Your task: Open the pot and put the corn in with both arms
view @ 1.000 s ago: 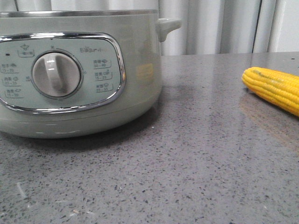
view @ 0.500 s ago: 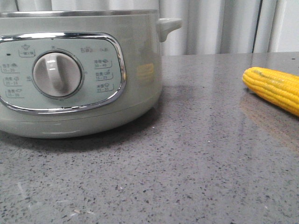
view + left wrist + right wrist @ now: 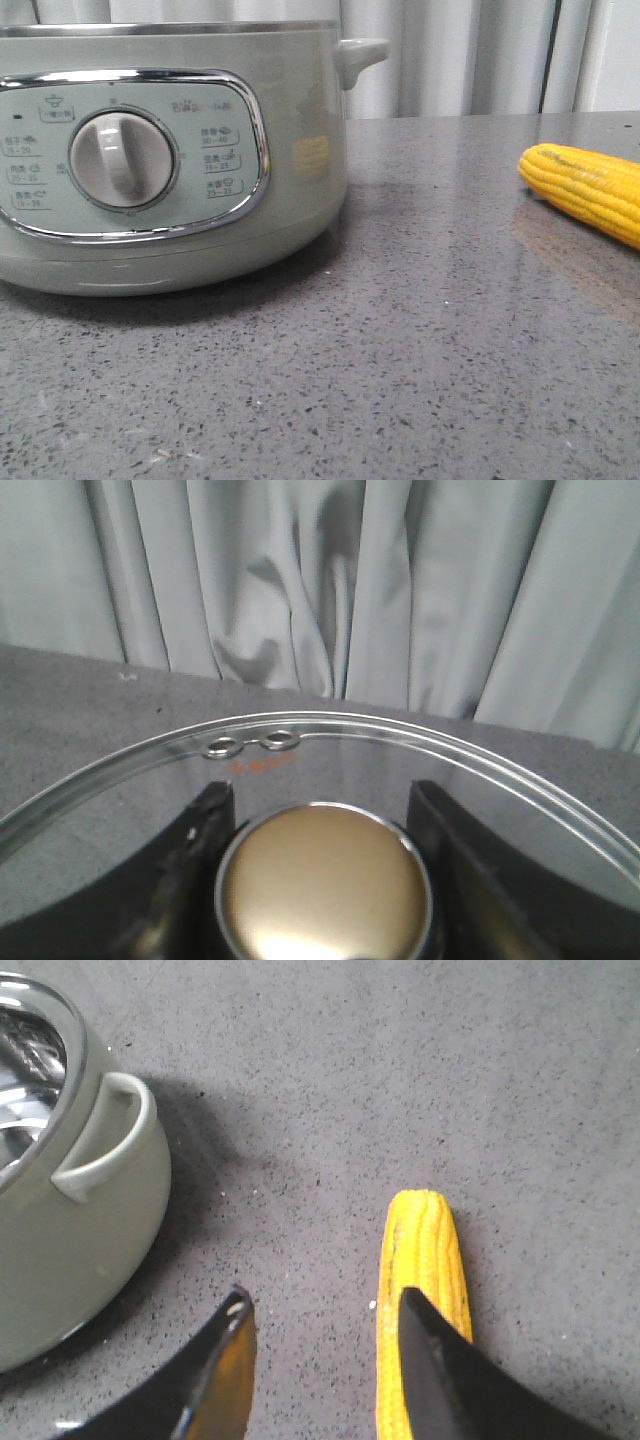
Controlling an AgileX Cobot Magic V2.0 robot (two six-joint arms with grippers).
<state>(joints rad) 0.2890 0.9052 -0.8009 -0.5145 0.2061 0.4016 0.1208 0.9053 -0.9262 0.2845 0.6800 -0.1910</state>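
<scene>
Left tool [image 3: 325,880] grips the brass-coloured round knob [image 3: 322,885] of a clear glass lid [image 3: 400,742]. Right tool [image 3: 325,1360] spread wide, bright yellow husked corn cob [image 3: 420,1300] against one finger (on grey speckled desk [image 3: 400,350]); sage-green round electric pot [image 3: 70,1220] beside, lidless.

Pot [image 3: 290,130] glossy enamel-like, chrome trim; tabletop [image 3: 420,340] speckled stone, semi-gloss; lid [image 3: 330,730] clear glass
</scene>
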